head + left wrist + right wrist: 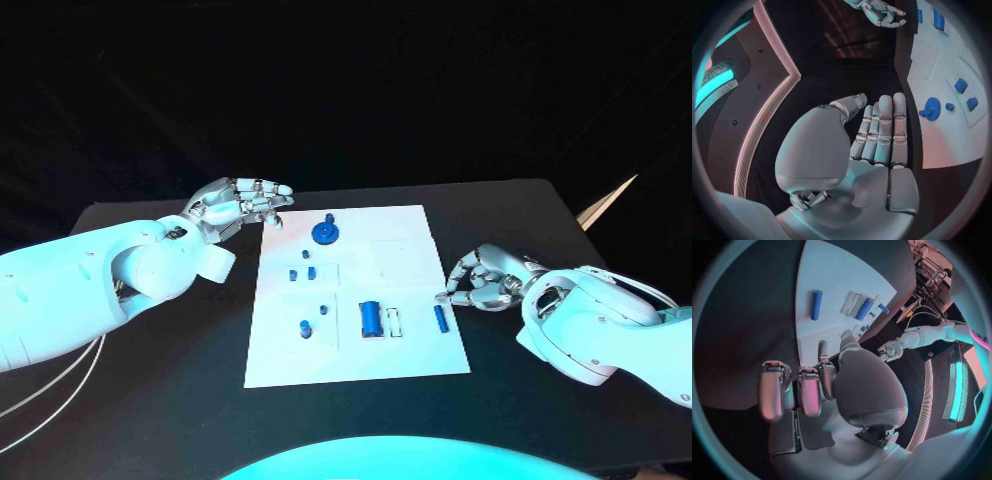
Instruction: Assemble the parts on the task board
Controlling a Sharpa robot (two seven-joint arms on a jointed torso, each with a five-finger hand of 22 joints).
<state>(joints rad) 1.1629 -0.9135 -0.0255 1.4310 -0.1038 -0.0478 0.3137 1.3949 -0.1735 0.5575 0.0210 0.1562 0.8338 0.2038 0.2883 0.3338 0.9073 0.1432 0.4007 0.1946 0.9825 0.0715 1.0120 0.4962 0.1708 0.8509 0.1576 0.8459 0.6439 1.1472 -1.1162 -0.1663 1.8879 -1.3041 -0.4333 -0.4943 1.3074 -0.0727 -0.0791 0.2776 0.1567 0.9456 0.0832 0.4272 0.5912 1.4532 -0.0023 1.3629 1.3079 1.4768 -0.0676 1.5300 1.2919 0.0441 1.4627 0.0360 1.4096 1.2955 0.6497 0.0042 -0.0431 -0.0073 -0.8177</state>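
Black table (173,400) carries the white board (411,345) at the centre of the head view, long side running from upper to lower frame. We find both hands off the board, one at each side, and neither holds a part.

The left hand (238,205) sits at the board's upper left corner, fingers straight, side by side, and empty. The right hand (483,280) sits just beside the board's right edge at mid height, fingers curled in on nothing.

Parts, largest first: a round blue gear (327,233) near the upper edge; a thick blue cylinder (371,318) lower centre, standing lengthwise up the frame; a slim blue pin (441,319) lower right, its long axis parallel to the board's long edge; several small blue pegs (304,328) to the left of centre.

We judge the pin to be the right hand's nearest piece, lying just inward of its fingers, side-on to them. The gear lies nearest the left hand, to its right.

Room around both pieces looks ample; the board surface is flat and unobstructed there.
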